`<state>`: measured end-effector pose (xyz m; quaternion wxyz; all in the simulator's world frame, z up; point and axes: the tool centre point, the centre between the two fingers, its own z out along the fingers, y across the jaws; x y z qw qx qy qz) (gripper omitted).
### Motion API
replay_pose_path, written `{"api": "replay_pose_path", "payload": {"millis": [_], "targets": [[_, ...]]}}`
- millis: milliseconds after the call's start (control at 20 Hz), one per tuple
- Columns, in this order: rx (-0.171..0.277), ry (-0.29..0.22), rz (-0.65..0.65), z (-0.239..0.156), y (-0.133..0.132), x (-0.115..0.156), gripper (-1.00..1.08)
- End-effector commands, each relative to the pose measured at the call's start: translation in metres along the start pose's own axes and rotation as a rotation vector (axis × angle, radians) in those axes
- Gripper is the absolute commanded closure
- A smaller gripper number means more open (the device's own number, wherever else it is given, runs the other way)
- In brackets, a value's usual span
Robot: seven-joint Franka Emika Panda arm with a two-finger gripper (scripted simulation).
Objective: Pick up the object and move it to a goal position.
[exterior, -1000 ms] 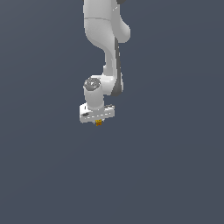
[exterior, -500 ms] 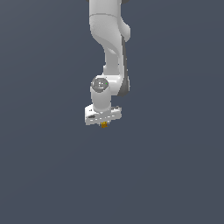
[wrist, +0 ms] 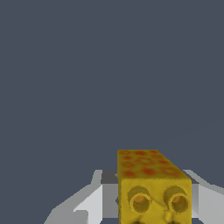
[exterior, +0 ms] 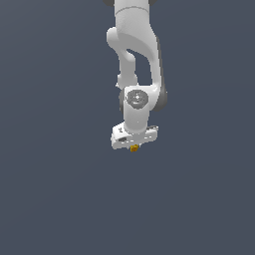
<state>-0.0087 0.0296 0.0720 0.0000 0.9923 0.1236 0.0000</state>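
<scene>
The object is a tiny orange-yellow block that peeks out just under my white gripper in the exterior view. In the wrist view the object is a yellow block with red spots on one face and two round holes on another. It sits between my white fingers, which close on its sides. The gripper hangs in the air at the end of the white arm, with the object held off any surface.
Only a plain dark grey background surrounds the arm in both views. No table edge, container or goal marker shows.
The arm and gripper have moved toward the exterior view's right and slightly down, carrying the object along in the fingers.
</scene>
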Motion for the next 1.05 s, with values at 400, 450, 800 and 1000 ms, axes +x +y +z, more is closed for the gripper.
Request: {"api": "replay_pose_path", "payload": {"millis": [400, 450, 800, 1000], "targets": [[0.0, 0.0, 0.001, -0.029, -0.052, 0.065, 1.08], [0.0, 0.0, 0.001, -0.031, -0.054, 0.069, 1.08], [0.0, 0.0, 0.001, -0.037, -0.066, 0.084, 1.08], [0.0, 0.0, 0.001, -0.038, -0.067, 0.087, 1.08]]}}
